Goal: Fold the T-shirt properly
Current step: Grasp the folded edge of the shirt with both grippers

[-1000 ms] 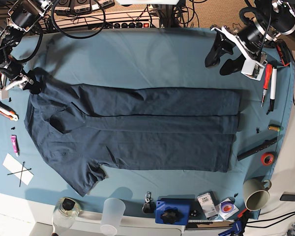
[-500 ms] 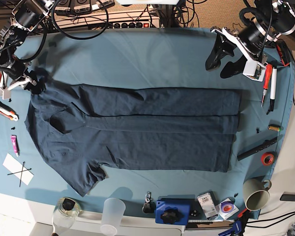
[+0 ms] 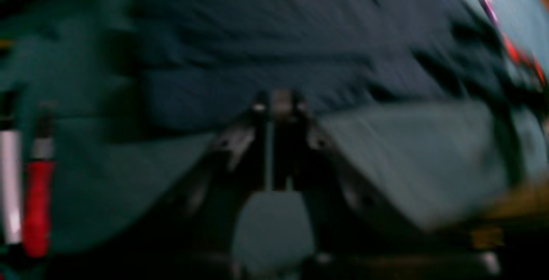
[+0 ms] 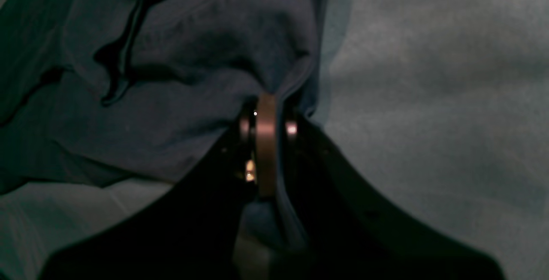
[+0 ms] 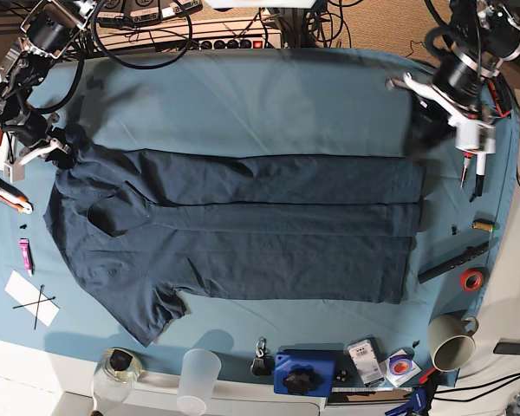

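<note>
The dark navy T-shirt (image 5: 243, 234) lies flat across the teal tablecloth (image 5: 269, 95), collar to the left and hem to the right. My right gripper (image 5: 62, 154) is at the shirt's upper left sleeve. In the right wrist view the right gripper (image 4: 266, 110) is shut on a bunched fold of the T-shirt (image 4: 193, 57). My left gripper (image 5: 423, 130) hovers by the hem's upper right corner. The left wrist view is blurred: the left gripper (image 3: 278, 102) has its tips together at the edge of the T-shirt (image 3: 279, 35). No cloth is pinched.
A red screwdriver (image 5: 471, 143) and a white pen lie at the right edge, with a black marker (image 5: 453, 263), red tape roll (image 5: 472, 279) and mug (image 5: 451, 341) below. Along the front stand a plastic cup (image 5: 199, 374), blue box (image 5: 305, 371) and glass jar (image 5: 120, 368).
The left gripper swung from open above the cloth toward the hem corner and shut. The right gripper closed on the sleeve fold and shifted slightly right.
</note>
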